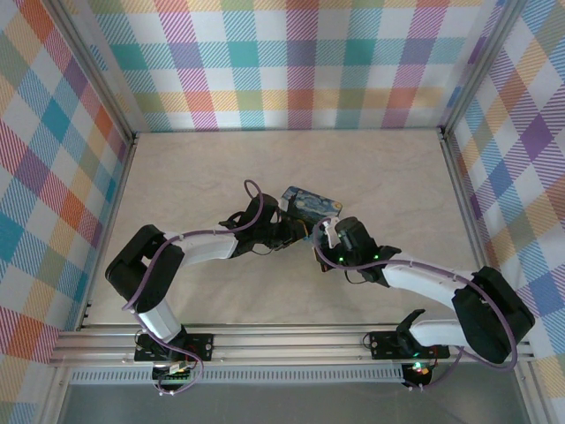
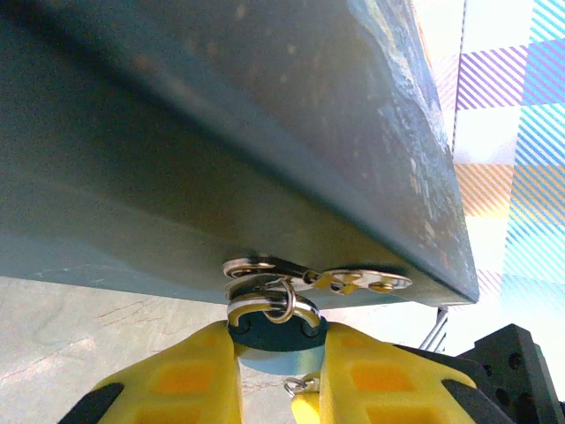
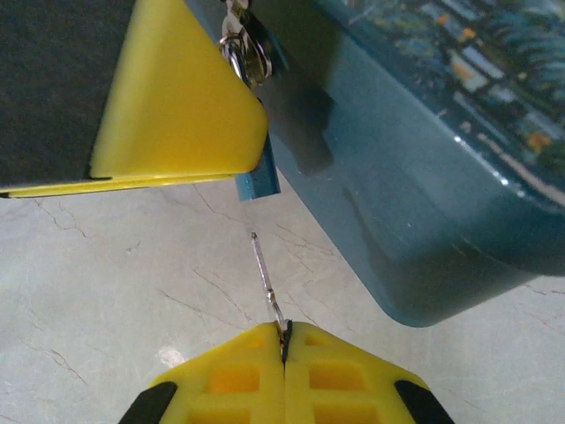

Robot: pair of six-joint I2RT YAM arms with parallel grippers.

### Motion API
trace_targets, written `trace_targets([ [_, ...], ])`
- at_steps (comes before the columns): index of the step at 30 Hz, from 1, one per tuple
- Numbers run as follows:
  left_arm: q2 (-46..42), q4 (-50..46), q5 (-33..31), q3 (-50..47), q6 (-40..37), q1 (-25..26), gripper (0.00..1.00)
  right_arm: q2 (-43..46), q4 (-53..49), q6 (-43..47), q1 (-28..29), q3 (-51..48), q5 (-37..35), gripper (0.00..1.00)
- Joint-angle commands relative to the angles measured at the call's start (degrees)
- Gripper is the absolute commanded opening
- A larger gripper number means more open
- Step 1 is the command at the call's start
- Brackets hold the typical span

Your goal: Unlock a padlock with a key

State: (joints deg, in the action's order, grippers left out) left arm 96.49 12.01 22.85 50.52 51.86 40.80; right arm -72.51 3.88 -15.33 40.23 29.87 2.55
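The small blue padlock (image 2: 278, 343) hangs by its silver shackle from the hasp of the painted tin (image 2: 221, 132). My left gripper (image 2: 278, 358) is shut on the padlock's body, one yellow finger on each side. In the right wrist view the padlock's lower end (image 3: 257, 181) sticks out below the left gripper's yellow finger (image 3: 177, 106). My right gripper (image 3: 284, 334) is shut on a thin silver key (image 3: 267, 278). The key's tip points up at the padlock and stops a short gap below it. In the top view both grippers meet at the tin's near edge (image 1: 311, 205).
The blue-and-yellow tin (image 3: 424, 177) lies close to the right of the key. A pale marbled tabletop (image 1: 194, 177) spreads around it. Checked walls (image 1: 291, 62) close off the back and both sides. Both arms cross the middle of the table.
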Motion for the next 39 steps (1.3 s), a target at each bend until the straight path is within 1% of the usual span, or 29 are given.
trace_targets([
  [1, -1.9, 0.6, 0.2, 1.7, 0.3, 0.8, 0.22, -1.1, 1.5, 0.9, 0.5, 2.3, 0.1, 0.00],
  [22, -1.8, 0.7, 0.2, 1.3, 0.2, 0.8, 0.22, -4.7, 1.7, -0.6, 0.6, 3.8, 0.3, 0.00],
  [39, -1.8, 0.7, 0.1, 1.1, 0.2, 0.8, 0.22, -3.4, 2.6, -2.2, 0.6, 3.5, -1.4, 0.00],
])
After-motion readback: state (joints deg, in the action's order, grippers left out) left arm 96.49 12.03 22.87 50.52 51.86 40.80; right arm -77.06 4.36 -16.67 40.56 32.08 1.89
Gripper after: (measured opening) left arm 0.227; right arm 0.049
